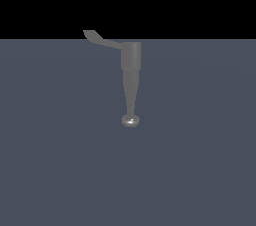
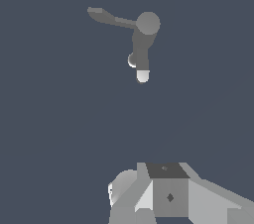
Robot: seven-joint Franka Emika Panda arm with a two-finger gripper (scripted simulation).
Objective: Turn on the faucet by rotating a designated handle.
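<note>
Saw no readable text, labels, brands, numbers or signs anywhere; faucet (image 1: 131, 65) surface was plain, unmarked gray.

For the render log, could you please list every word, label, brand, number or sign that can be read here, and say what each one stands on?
None: neither view shows any readable text.
The faucet and its handle are plain matte gray, with no lettering.
The gripper carries only a small dark diamond-shaped mark on a gray block, not a letter or number.
The floor is bare blue-gray.
</note>
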